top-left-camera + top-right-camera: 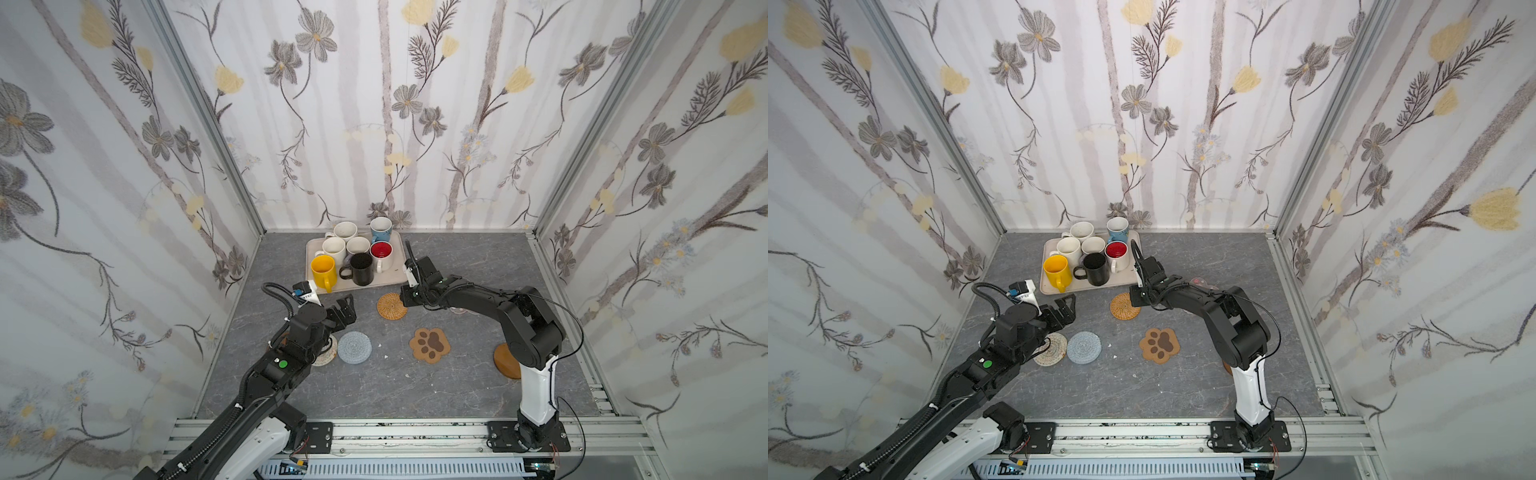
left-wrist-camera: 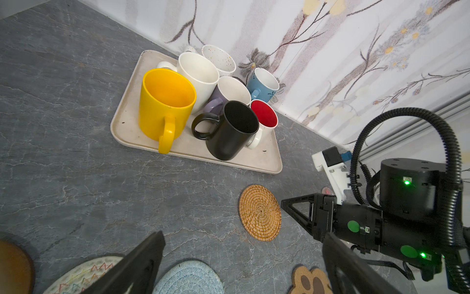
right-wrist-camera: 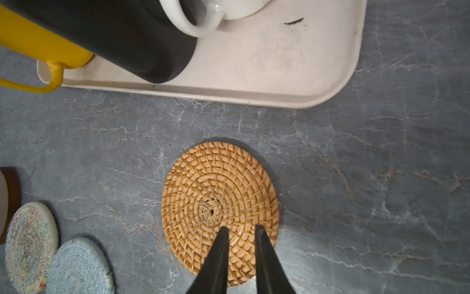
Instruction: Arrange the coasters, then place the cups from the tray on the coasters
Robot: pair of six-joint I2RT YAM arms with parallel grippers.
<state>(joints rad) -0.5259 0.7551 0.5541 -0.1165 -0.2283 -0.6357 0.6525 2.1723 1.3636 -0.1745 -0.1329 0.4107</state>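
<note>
Several cups stand close together on the cream tray (image 1: 390, 277) at the back, among them a yellow cup (image 1: 323, 270), a black cup (image 1: 360, 268) and a red-lined white cup (image 1: 381, 253). The coasters lie on the grey floor: rattan coaster (image 1: 390, 306), blue coaster (image 1: 354, 348), paw coaster (image 1: 430, 345), wooden disc (image 1: 505, 360), and a beige woven coaster (image 1: 1052, 351) partly under my left arm. My right gripper (image 3: 240, 227) hovers over the rattan coaster's edge, its jaws a narrow gap apart, nothing between them. My left gripper (image 2: 244, 235) is wide open and empty, in front of the tray.
A pink blossom coaster (image 1: 1202, 283) peeks out behind my right arm. A second brown disc (image 2: 14, 267) lies beside the beige one. Patterned walls close in three sides; a metal rail (image 1: 415, 432) runs along the front.
</note>
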